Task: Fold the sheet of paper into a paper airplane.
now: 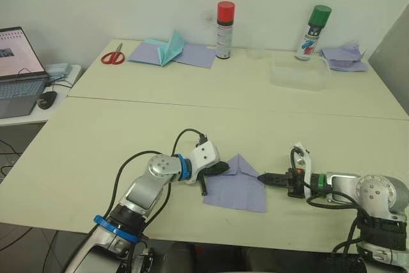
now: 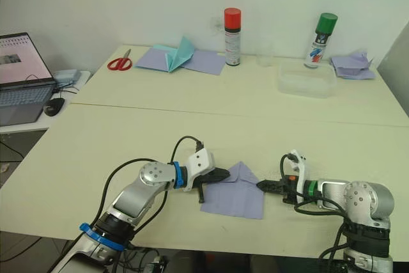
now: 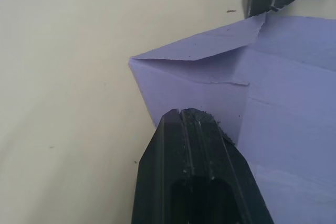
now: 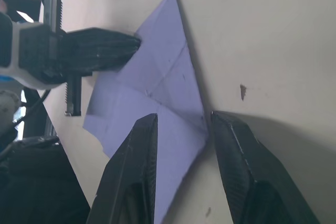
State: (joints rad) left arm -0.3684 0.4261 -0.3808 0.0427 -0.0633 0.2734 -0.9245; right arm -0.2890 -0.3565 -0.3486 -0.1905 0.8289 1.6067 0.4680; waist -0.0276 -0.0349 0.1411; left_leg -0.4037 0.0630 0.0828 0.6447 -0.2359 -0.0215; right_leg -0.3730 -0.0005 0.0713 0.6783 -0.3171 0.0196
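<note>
Down at the near edge of the table, at about 6 o'clock, lies the sheet of paper, flat and lavender, with both far corners already turned in to make a point aimed at 12 o'clock. That's the nose formed, so I'd call this an early-to-middle stage: the body below the flaps is one open flat panel, with no centre fold and no wings yet.

The left gripper comes in from 9 o'clock, its fingers pressed together, tip resting on the left flap right at the paper's edge, apparently pinning or flattening it. From 3 o'clock comes the right gripper, and the right wrist view shows its jaws spread, one finger over the sheet's right corner and the other on bare table just beside it, nothing pinched.

Farther back, by the wall, stand a red-capped spray can at 12 o'clock and a green-capped spray can at 1 o'clock, with a clear plastic tray near the green one. At 11 o'clock sit a teal paper plane on lavender sheets and red scissors; at 1 o'clock, a crumpled lavender pile. A laptop sits at 10 o'clock.
</note>
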